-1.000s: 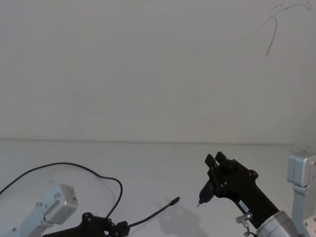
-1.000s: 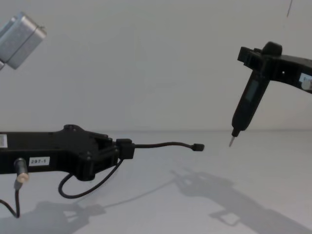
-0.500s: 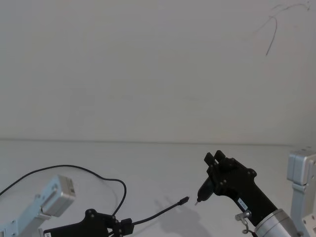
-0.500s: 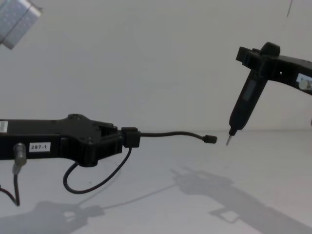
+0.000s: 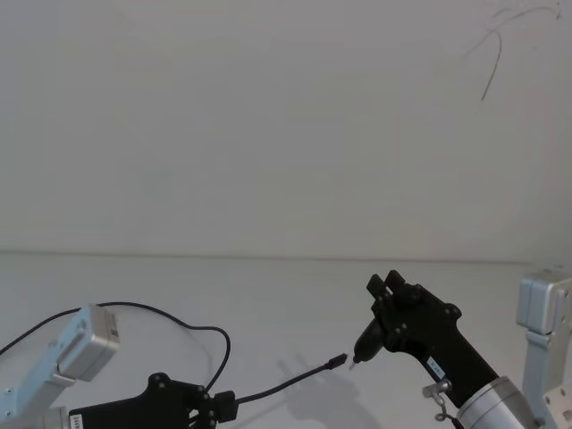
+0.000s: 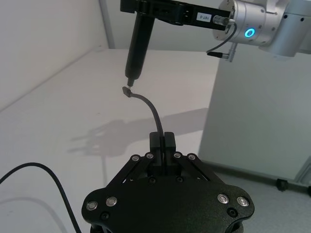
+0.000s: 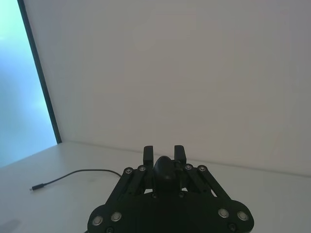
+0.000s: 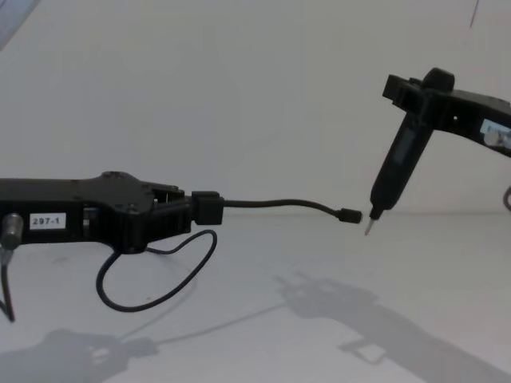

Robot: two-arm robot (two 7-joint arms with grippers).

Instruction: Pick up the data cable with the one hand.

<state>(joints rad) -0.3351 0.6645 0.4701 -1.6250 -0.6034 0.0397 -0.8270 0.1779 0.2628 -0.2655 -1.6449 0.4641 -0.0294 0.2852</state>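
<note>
Pen tool (image 8: 395, 179) tip just beside data cable (image 8: 275, 205) plug.

A bare lab test cell: plain white table (image 8: 319, 319) against blank white walls (image 5: 268, 125).

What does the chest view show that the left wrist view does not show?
Only the chest view shows the "297-1" label and the data cable looping below the left end effector. Only the left wrist view shows the blue ring light on the right wrist. Both show the small plug close to the pen-shaped tool.
</note>
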